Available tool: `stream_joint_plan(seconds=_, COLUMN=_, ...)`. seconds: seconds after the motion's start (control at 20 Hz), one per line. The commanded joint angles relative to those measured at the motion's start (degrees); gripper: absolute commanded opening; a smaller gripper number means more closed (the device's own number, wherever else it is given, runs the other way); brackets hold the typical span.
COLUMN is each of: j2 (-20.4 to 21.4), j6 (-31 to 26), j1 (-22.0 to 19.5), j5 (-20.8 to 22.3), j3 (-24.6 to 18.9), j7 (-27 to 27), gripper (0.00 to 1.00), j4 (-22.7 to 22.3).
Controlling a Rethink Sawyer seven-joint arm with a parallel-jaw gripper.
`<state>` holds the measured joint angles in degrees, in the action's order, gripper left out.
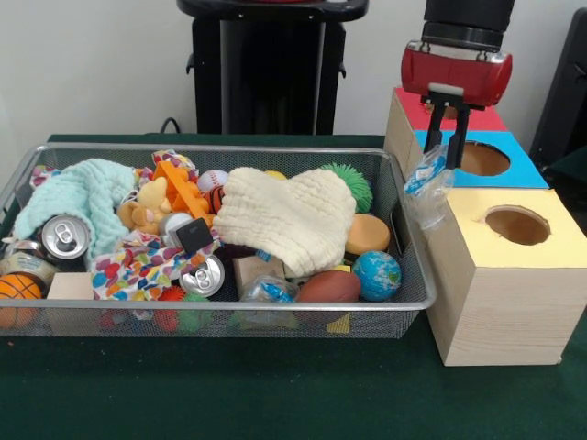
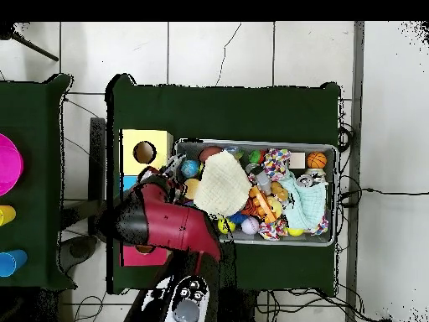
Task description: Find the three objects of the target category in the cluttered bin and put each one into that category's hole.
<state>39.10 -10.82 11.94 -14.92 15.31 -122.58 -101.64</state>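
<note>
The wire mesh bin [image 1: 229,308] holds a heap of toys and cloths; it also shows in the overhead view [image 2: 335,197]. My gripper [image 1: 446,151] hangs just right of the bin's right end, at the left edge of the blue-topped box [image 1: 527,170] and beside its hole [image 1: 483,159]. It is shut on a crinkly clear packet with blue print [image 1: 425,179], which dangles below the fingers. A second such packet [image 1: 268,291] lies in the bin near its front rim. In the overhead view the red arm [image 2: 167,222] covers the gripper.
Three wooden boxes stand in a row right of the bin: red-topped [image 1: 413,103], blue-topped, and yellow-topped [image 1: 514,257] with a hole [image 1: 518,225]. The bin holds a cream cloth [image 1: 284,215], a mint cloth [image 1: 73,192], silver cans [image 1: 64,236], a globe ball [image 1: 377,275] and a basketball [image 1: 18,289].
</note>
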Motion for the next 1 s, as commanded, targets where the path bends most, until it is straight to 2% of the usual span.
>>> stream_joint_plan(seconds=0.05, j2=-0.39, j6=-9.55, j1=4.22, j5=-3.48, j3=3.58, j7=-14.88, gripper=0.00, j4=-2.61)
stream_joint_plan(seconds=0.45, j2=-1.16, j6=-11.39, j1=9.78, j5=-5.85, j3=8.96, j7=-16.98, gripper=0.00, j4=-1.89)
stream_joint_plan(seconds=1.0, j2=-0.60, j6=-11.75, j1=12.71, j5=-10.84, j3=7.76, j7=-17.77, gripper=0.00, j4=-4.29)
